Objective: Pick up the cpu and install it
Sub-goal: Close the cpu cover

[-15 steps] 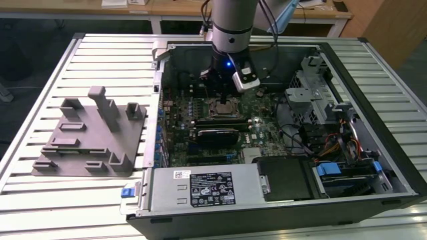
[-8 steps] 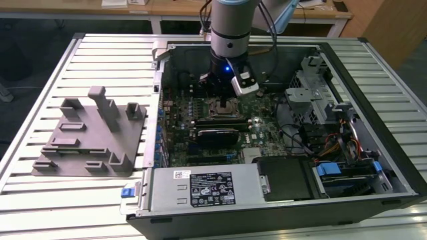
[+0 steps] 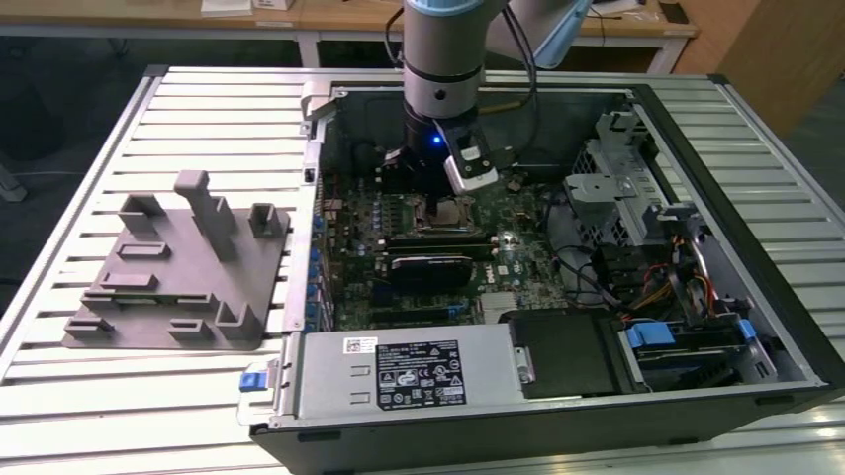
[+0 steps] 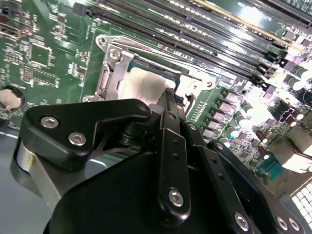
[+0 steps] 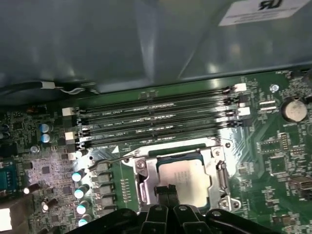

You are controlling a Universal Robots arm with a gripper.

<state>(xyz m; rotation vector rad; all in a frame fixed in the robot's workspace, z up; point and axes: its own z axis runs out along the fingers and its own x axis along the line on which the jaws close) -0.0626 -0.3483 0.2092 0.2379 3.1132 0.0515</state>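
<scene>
One small, flat, square cpu [image 5: 187,179], silvery-grey metal with a paler rim, lies flat inside the metal-framed motherboard socket [image 5: 220,170] of the open black computer case [image 3: 528,440]. The black gripper [image 5: 168,190] is clenched on nothing, its two tips together at the cpu's edge. Four long dark memory slots [image 5: 156,122] run beside the socket.

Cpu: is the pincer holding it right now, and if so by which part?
Apparently nothing is held. The cpu lies flat in the socket, and the pincer stands shut at its edge, not around it.
</scene>
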